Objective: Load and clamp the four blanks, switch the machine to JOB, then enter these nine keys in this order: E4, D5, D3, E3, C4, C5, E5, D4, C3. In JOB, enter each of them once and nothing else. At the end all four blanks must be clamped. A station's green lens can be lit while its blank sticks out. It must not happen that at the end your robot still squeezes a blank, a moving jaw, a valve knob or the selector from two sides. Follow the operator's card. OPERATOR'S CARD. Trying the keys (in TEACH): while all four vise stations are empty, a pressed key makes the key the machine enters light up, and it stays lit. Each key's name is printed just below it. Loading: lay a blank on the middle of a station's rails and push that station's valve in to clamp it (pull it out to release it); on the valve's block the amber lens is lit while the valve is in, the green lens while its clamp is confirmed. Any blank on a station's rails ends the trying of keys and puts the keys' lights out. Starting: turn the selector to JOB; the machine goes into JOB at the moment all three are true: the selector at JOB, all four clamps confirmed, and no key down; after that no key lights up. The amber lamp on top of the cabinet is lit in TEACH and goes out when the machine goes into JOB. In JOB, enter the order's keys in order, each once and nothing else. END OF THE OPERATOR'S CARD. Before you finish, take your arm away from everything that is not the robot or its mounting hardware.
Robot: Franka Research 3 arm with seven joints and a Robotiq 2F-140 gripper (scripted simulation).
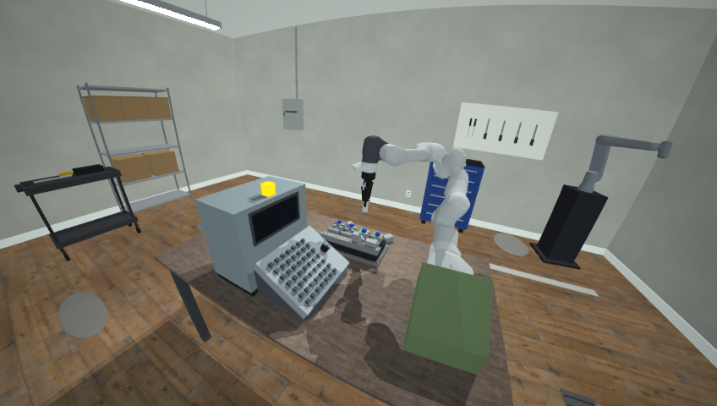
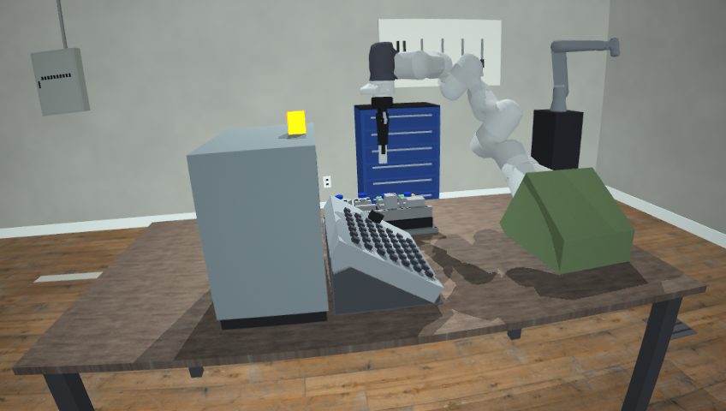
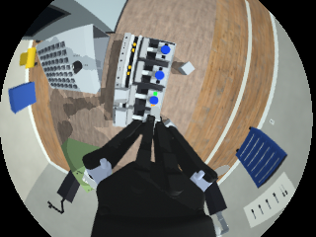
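Note:
My gripper [image 1: 365,208] [image 2: 382,157] [image 3: 153,112] is shut and empty, above the near end of the vise bank [image 3: 121,64]. Blue valve knobs [image 3: 165,49] [image 3: 159,75] [image 3: 154,100] stand along the bank; the fingers hide the nearest one in the wrist view. A green lens [image 3: 155,93] is lit beside the third knob. Pale blocks [image 3: 121,96] [image 3: 119,117] lie at the two near stations; the two far ones look empty. A loose grey blank [image 3: 187,68] is beyond the valves. The key panel [image 1: 302,274] shows no lit key. The amber lamp [image 1: 268,189] [image 2: 296,122] is lit. Selector [image 1: 324,247] [image 2: 376,216] position is unclear.
The grey cabinet [image 1: 228,236] [image 2: 257,229] stands behind the key panel, left of the vise bank. A green block-shaped cover [image 1: 447,316] [image 2: 570,223] sits on the table [image 2: 127,315] near the arm's base. A blue drawer unit [image 2: 397,137] stands behind the table.

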